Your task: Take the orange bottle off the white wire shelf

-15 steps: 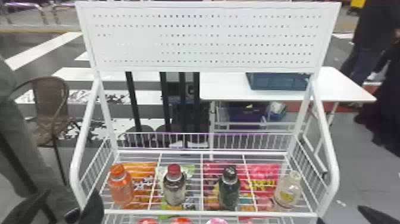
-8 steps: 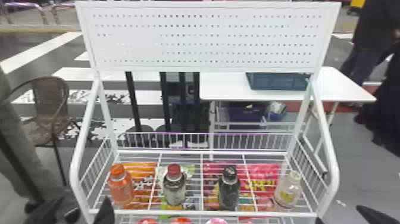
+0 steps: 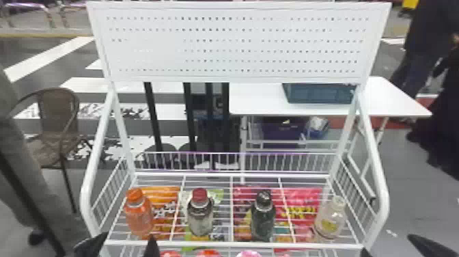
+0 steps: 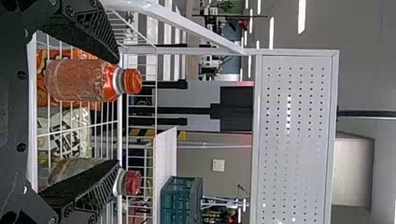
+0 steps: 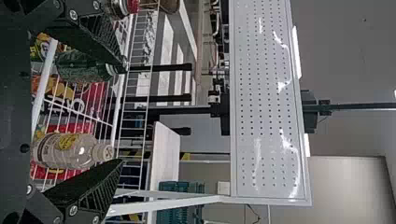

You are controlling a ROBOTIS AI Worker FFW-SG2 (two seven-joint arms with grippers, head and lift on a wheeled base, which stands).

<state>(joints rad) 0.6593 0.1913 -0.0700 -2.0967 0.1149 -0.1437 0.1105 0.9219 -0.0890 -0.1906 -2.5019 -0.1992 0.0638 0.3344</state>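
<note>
Left gripper [image 4: 117, 112]: released, its two black fingers parted with nothing gripped, stationed on the near side of the white wire shelf [image 3: 235, 243]. Directly ahead of it, beyond the shelf's front rail, stands the orange bottle [image 4: 79, 79], upright on the wires, cap uppermost. In the left wrist view the bottle falls within the span of the fingers but off its middle, closer to the outer finger. Its long axis is vertical and the fingers are spread sideways—hence closure would probably cross the bottle's width rather than its height.

Inward of the bottle, on the gripper's right, stands the red-capped bottle [image 3: 200, 218]; in the left wrist view the inner finger overlaps it. A straight advance might therefore brush this neighbour, and a slight correction outward seems advisable before the fingers pass the rail.

Farther off: the right gripper [image 5: 123, 114], likewise released and empty, lies well to the right of the left one, in front of the clear bottle [image 5: 70, 150]. The left arm is plainly the nearer to the orange bottle—the approach appears to call for forward travel, then closing, then a lift over the rail.
</note>
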